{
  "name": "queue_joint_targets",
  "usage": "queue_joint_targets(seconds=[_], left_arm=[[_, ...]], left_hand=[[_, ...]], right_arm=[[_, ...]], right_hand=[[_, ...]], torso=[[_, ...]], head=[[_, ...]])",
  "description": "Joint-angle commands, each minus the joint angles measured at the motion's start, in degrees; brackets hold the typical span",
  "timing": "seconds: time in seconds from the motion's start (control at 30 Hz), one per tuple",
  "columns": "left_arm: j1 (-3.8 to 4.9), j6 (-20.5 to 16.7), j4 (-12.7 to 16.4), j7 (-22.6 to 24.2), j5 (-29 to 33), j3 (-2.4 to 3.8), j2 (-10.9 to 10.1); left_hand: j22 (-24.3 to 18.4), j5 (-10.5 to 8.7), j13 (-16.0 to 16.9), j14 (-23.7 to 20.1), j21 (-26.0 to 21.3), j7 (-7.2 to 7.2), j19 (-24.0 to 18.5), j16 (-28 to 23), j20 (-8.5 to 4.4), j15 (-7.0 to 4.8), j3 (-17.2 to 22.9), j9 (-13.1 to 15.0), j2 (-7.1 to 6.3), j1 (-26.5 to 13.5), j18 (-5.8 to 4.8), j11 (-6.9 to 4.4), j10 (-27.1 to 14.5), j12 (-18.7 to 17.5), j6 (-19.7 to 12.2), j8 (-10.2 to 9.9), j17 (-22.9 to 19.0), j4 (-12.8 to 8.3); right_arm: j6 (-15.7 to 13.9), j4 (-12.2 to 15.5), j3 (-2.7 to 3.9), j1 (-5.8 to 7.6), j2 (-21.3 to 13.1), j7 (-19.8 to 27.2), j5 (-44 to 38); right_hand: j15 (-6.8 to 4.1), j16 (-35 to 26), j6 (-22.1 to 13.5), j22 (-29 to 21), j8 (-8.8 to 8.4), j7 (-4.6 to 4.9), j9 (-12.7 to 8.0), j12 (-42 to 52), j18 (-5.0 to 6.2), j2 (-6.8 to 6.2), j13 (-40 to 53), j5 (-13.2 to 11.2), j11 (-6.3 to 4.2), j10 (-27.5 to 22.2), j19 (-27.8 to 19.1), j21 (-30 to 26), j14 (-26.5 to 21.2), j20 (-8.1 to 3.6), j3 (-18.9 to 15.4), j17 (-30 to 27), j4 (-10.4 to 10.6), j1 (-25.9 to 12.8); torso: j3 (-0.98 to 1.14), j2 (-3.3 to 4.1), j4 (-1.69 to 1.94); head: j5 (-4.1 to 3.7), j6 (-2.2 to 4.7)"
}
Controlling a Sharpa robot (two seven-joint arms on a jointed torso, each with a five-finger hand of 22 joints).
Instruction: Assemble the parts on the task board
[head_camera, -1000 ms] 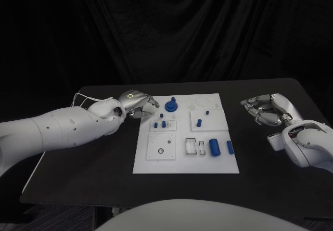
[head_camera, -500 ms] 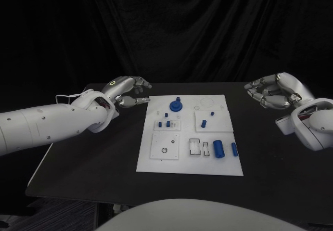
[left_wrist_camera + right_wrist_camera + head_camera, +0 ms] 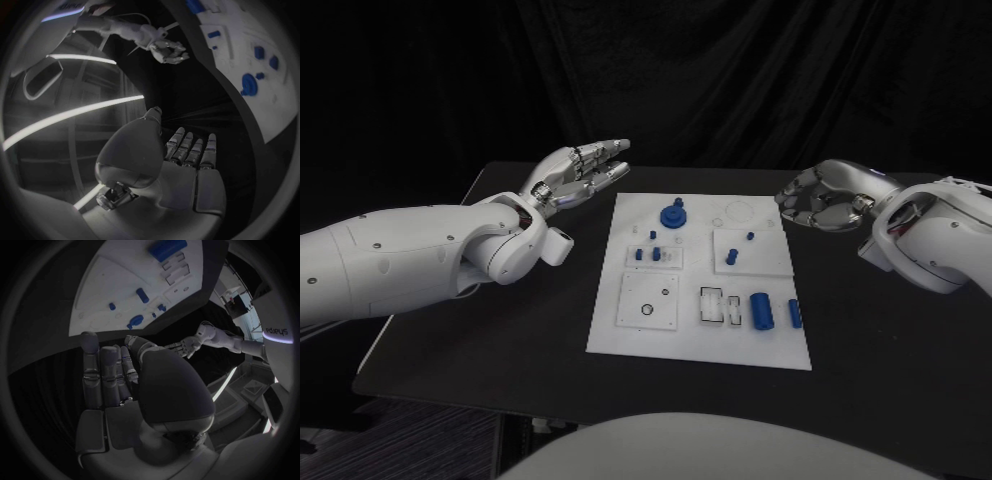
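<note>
Both hands were empty: my left hand (image 3: 581,170) flat with fingers straight, beyond the task board (image 3: 629,330)'s far-left corner; my right hand (image 3: 826,196) loosely curled at its far-right edge. Loose blue cylinders (image 3: 763,309) lay near-right; best approached from above with the right.

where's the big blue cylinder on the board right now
In the head view the big blue cylinder lies on the task board near its front right corner, between a white rectangular slot block and a slimmer blue pin.
</note>
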Motion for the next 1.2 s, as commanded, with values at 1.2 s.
queue_joint_targets(seconds=[1.2], left_arm=[[-0.86, 16.6, 4.2, 11.6, 17.7, 0.03, -2.3]], left_hand=[[-9.0, 2.30, -1.5, -1.3, -0.4, -8.35, -2.8, -1.7, 3.46, 3.37, -9.5, -4.2, 5.81, 1.6, 1.57, -0.35, -3.9, -4.3, -7.5, -0.9, -0.4, -7.0]], right_arm=[[-0.5, -8.3, 0.27, -6.82, 5.8, -3.9, -16.0]], right_hand=[[1.12, -0.6, 2.4, 1.7, 1.50, -0.62, 2.8, -4.9, 1.41, 0.21, -7.0, 11.2, 1.70, -3.0, -1.4, -3.3, -3.4, 1.26, -1.5, -4.4, -3.7, -0.2]], torso=[[-5.64, 3.17, 5.91]], head=[[-10.67, 0.00]])
